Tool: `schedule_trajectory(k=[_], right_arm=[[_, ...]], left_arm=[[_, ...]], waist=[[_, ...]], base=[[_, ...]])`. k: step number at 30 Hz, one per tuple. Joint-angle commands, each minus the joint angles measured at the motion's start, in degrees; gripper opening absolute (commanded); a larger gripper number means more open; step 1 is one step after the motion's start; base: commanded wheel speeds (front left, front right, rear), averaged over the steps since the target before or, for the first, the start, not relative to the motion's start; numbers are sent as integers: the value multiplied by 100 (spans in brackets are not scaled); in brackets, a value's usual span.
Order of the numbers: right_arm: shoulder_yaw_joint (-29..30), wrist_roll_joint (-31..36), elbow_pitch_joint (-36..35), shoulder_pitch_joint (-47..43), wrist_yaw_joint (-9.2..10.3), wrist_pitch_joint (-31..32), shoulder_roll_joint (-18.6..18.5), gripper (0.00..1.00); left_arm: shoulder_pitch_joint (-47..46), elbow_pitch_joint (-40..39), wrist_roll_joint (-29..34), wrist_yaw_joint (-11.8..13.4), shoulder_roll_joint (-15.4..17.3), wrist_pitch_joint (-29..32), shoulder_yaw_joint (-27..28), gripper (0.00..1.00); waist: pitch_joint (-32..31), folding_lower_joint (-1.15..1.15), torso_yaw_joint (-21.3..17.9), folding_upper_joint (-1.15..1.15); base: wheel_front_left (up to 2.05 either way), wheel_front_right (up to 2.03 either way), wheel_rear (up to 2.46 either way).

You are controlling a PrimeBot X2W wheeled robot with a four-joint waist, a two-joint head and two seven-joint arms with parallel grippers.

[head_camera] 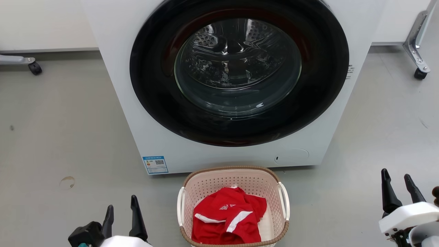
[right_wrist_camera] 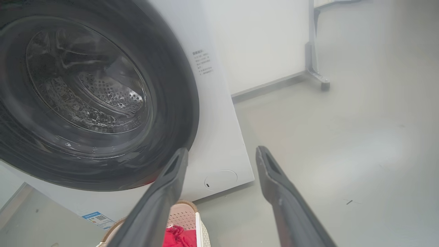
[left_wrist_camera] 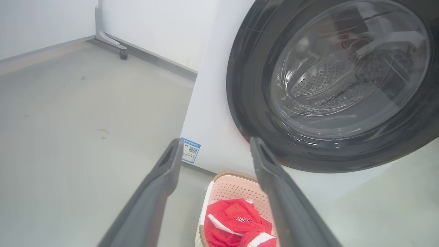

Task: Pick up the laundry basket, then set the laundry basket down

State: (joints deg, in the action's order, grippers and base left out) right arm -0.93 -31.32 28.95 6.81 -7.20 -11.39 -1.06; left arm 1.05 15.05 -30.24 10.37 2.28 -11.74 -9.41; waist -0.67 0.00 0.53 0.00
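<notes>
Grey floor (head_camera: 68,137): laundry basket (head_camera: 233,181) before washer (head_camera: 113,51); left tool (head_camera: 122,202), right tool (head_camera: 396,173) spread, empty, flanking.

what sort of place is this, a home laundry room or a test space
Likely a test space staged as a laundry corner: a front-loading washing machine on grey floor, the laundry basket holding a red garment before it, and caster-footed metal legs at both sides.

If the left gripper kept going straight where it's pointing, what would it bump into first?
Probably the washing machine: the open left gripper aims at its white front beside the dark door, passing above the laundry basket. Depth is hard to judge.
</notes>
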Motion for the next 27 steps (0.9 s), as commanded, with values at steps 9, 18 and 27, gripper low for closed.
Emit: schedule_trajectory(k=[9, 18, 27], right_arm=[[-306, 547, 117, 369, -27, -258, -168, 100], [-496, 834, 263, 450, -29, -361, -182, 100], [-578, 780, 293, 465, -29, -361, -182, 100]], left_arm=[[-66, -106, 650, 166, 54, -223, -24, 100], [-70, -45, 1005, 216, 72, -326, -113, 100], [-81, -6, 1010, 198, 86, -326, -113, 100]], waist=[[-25, 0, -4, 0], [-55, 0, -6, 0], [-80, 0, -14, 0]], base=[[0, 0, 0], [0, 0, 0], [0, 0, 0]])
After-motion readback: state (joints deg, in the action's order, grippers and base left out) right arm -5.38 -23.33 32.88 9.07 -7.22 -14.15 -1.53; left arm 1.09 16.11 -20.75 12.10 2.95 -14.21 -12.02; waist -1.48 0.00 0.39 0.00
